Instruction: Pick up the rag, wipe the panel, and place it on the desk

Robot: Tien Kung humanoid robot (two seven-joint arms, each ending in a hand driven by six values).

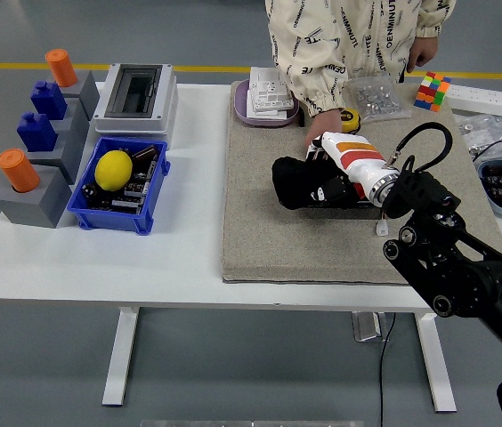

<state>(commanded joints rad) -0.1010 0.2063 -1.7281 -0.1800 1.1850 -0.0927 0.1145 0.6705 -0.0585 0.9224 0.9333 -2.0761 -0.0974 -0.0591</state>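
Observation:
My right hand [322, 182], white with an orange band at the wrist, is curled on a black rag [297, 181] and presses it on a dark panel [358, 204] lying on the grey mat [269, 231]. Most of the panel is hidden under the rag and hand. A person's hand [322, 123] rests on the mat just behind, at the panel's far edge. My left hand's tips show at the bottom left corner of view.
A blue bin [113, 213] with a yellow lemon [113, 169] sits left of the mat, beside a grey electrical box [135, 93] and grey blocks with orange and blue pegs [33, 156]. A tray of white parts [267, 96], a bag of screws [376, 96], a colour cube [432, 89] stand behind.

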